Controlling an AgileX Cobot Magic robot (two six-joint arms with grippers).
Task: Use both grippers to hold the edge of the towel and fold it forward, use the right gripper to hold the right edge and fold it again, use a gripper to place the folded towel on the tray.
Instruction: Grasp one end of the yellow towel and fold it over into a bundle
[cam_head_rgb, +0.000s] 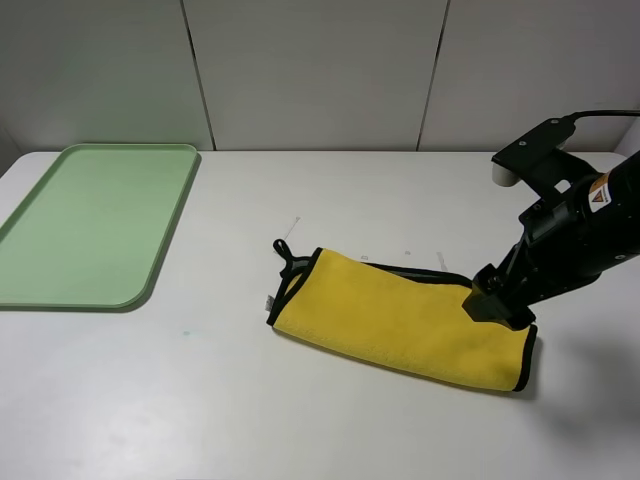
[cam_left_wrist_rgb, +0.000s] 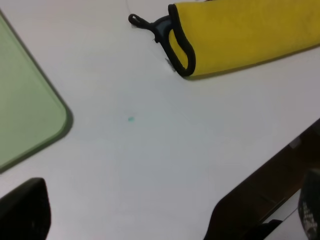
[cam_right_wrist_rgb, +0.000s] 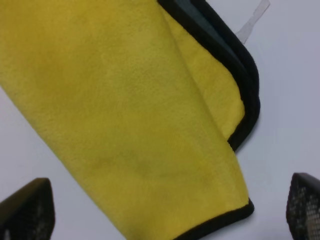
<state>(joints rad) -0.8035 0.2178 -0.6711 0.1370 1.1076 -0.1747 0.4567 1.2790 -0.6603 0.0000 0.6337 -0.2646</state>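
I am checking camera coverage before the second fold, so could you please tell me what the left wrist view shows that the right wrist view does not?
Only the left wrist view: a corner of the green tray, the black corner loop and a small teal speck. Only the right wrist view: the stacked black piping at the right end, and the open right gripper over it. Both: the folded yellow towel lying on the white table.

Plush yellow cloth towel (cam_head_rgb: 400, 325), smooth pale-green plastic tray (cam_head_rgb: 60, 290), matt white table (cam_head_rgb: 200, 420)
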